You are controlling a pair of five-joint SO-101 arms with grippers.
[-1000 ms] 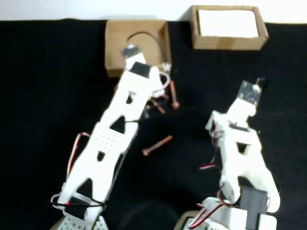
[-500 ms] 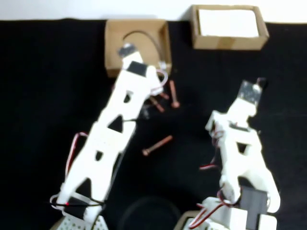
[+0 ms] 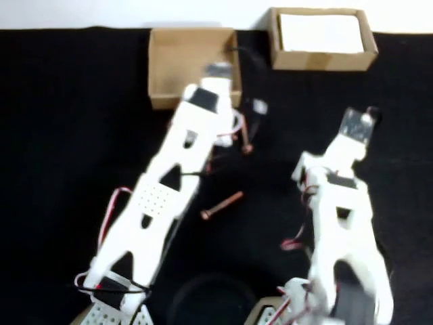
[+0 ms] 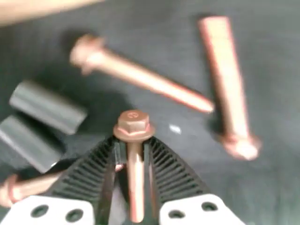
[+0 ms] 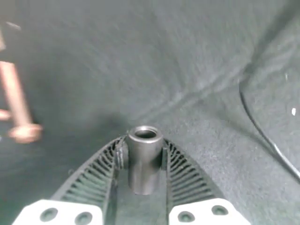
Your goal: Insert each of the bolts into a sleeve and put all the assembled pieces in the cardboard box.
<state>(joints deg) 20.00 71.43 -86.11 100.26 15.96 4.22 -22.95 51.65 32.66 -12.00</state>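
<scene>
Cardboard box (image 3: 169,61), top centre, shows bare floor; second box (image 3: 323,61), top right, holds a white pad (image 3: 320,32). Left gripper (image 4: 133,140) clamps one bolt (image 4: 135,173) beside three loose bolts (image 4: 140,77) and two sleeves (image 4: 47,107); right gripper (image 5: 144,143) clamps one sleeve (image 5: 144,161).

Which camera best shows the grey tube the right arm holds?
The right wrist view: the sleeve sits close-up in the right gripper, open end visible. High view: a dark speck at the arm's tip; left wrist view: other sleeves.
</scene>
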